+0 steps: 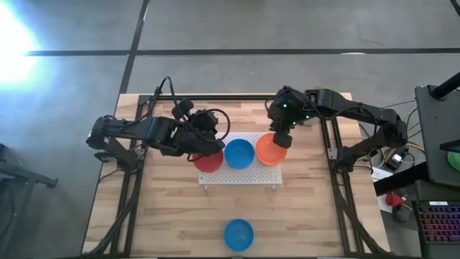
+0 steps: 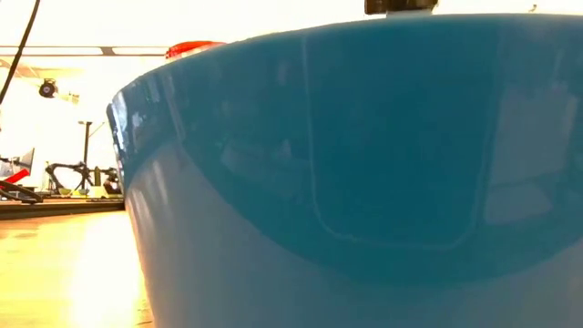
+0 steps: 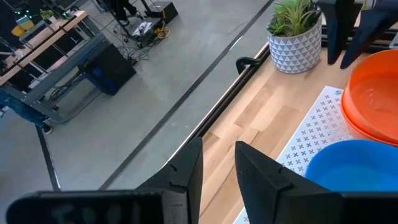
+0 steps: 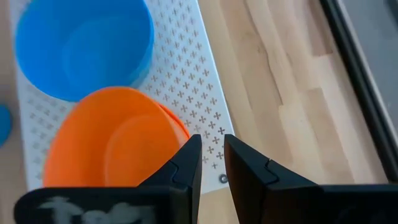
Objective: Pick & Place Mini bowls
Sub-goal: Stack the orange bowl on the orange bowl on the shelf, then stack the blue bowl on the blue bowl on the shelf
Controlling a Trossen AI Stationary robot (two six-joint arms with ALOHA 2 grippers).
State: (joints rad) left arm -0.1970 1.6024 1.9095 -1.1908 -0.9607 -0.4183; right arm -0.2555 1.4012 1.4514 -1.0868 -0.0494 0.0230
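Desk (image 1: 180, 216): pale wood planks in a black frame, carrying everything below. Both arms reach in from its far half.

Board (image 1: 248, 175): white, perforated, oblong, set mid-desk. It appears to serve as the collecting spot, since three bowls sit on it in a row.

Left arm: comes in from the left. Its gripper (image 1: 203, 138) is beyond the red bowl at the board's left end, pointing at the desk's far side. In its wrist view the jaws stand a little apart with nothing between them. My reading: it has either let a bowl go already or is yet to line up on one; I cannot tell which.

Right arm: comes in from the right. Its gripper (image 1: 279, 134) is over the far rim of the orange bowl. Jaws slightly parted, empty, with the tips at the bowl's edge over the board; whether they touch the rim I cannot tell.

Plant pot (image 3: 295, 38): white, patterned, green leaves, on the desk beyond the board. Not part of the job.

Red bowl (image 1: 209, 160): board's left end, half hidden under the left arm.

Blue bowl (image 1: 239, 153): middle of the board, between red and orange, just beside each.

Orange bowl (image 1: 270, 150): board's right end, looks doubled, as if one were nested in another.

Second blue bowl (image 1: 238, 234): alone at the desk's near edge, well apart from the board, filling the low view. Probably the one left to fetch.
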